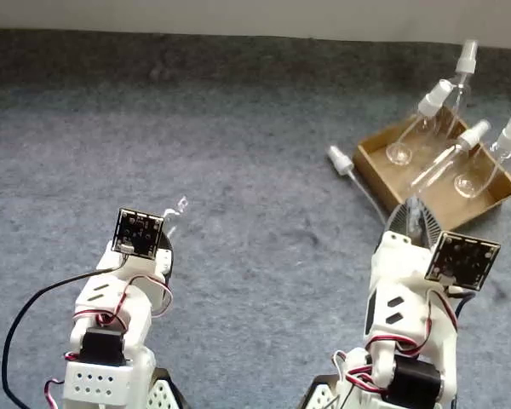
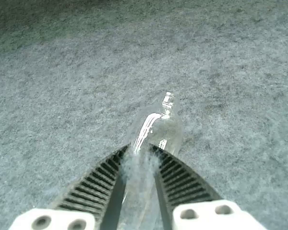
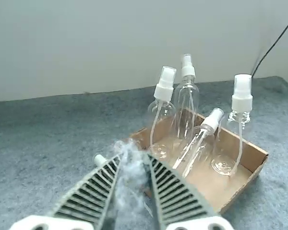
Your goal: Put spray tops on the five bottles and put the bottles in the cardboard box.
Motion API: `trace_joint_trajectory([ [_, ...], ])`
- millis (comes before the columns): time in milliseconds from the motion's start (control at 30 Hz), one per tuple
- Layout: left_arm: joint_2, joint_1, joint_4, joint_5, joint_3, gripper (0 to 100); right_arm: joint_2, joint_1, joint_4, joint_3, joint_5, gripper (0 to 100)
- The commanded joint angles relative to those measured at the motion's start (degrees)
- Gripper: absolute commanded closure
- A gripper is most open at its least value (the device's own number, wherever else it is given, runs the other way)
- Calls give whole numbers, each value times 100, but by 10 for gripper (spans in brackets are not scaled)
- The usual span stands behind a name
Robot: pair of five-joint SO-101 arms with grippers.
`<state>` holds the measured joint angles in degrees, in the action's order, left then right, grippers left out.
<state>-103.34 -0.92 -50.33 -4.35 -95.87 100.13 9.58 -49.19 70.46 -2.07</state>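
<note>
The bottle beneath the left gripper was clear, glossy plastic, with bright highlights on its smooth wall. The gripper's fingers were black, ribbed and matt, set on smooth white plastic mounts. The table cover was a grey, felt-like cloth, matt and fuzzy. The cardboard box was plain brown, matt board. The four bottles in it were the same transparent glossy plastic, capped with opaque white plastic spray tops. A loose spray top matched them and carried a thin clear tube.

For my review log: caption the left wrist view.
Left gripper is above an uncapped clear bottle on grey carpet.
</note>
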Motion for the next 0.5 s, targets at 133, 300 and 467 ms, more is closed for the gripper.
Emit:
trace_joint_trajectory([
  [133, -57, -435, 9, -53, -110, 983, -48, -356, 163, -101, -35, 907],
  [300, -57, -1103, 475, -53, -119, 983, -48, -356, 163, -101, -26, 844],
  [467, -57, -1604, 624, -44, -119, 983, -57, -356, 163, -119, -35, 844],
])
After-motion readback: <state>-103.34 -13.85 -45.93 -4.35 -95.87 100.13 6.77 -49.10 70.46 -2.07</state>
